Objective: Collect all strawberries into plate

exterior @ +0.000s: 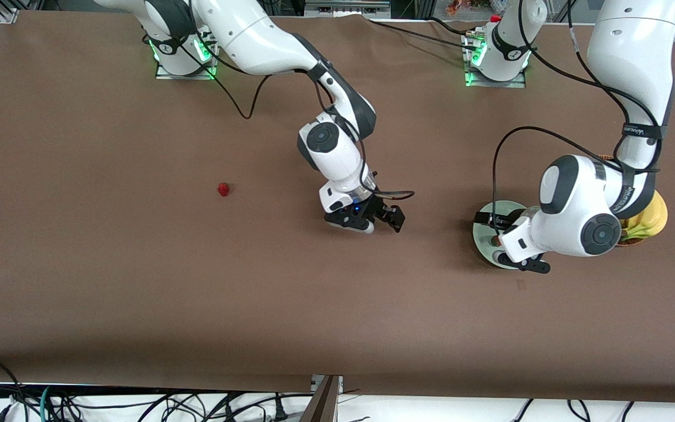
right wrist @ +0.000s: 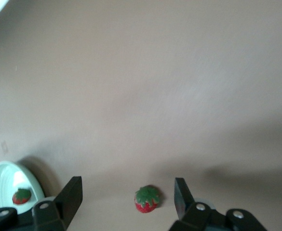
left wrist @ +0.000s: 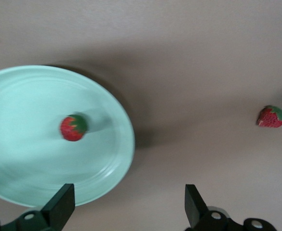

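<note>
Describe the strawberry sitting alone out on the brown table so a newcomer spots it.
Start at the right arm's end of the brown table. A tiny red strawberry with a dark green cap lies alone there on bare cloth. Unlike the strawberry on the pale mint-green round plate, no dish or gripper is near it.

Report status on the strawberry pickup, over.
Left gripper open over the pale mint-green plate, one small red strawberry in it. Right gripper open over mid-table, nothing between its fingers. Second strawberry loose toward right arm's end.
</note>
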